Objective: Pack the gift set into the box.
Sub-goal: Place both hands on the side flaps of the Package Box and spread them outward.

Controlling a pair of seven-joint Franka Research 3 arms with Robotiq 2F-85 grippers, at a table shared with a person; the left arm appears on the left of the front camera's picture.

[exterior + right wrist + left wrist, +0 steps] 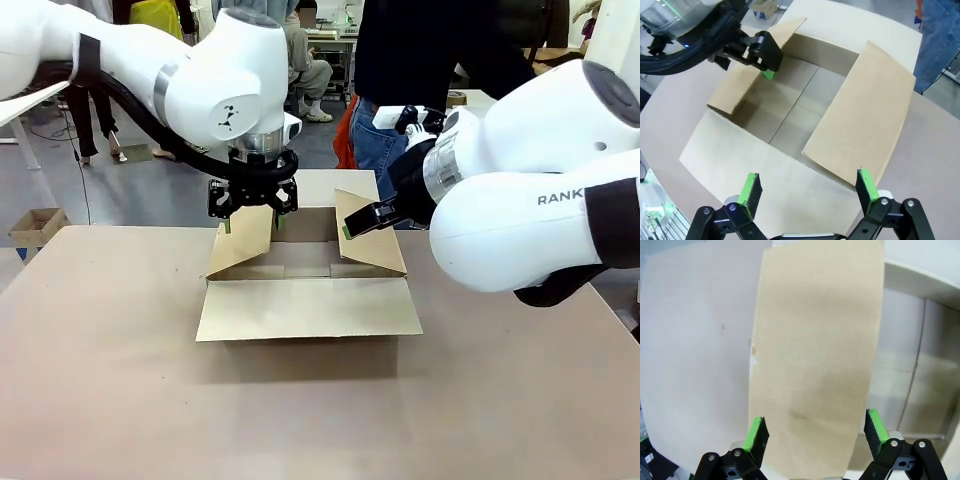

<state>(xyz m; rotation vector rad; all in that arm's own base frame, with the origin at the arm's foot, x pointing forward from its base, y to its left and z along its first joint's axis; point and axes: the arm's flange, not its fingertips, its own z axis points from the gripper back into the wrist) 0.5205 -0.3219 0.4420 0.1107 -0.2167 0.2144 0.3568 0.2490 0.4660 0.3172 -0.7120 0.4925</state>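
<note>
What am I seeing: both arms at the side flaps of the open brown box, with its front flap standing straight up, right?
Not quite. The front flap is folded outward toward the robot, lying roughly flat, as the front view shows. Both arms are indeed at the side flaps of the open brown box.

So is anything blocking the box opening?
Partly: on the box, the left flap, between the open fingers of the left gripper, and the right flap both tilt in over the opening. The middle is clear.
</note>
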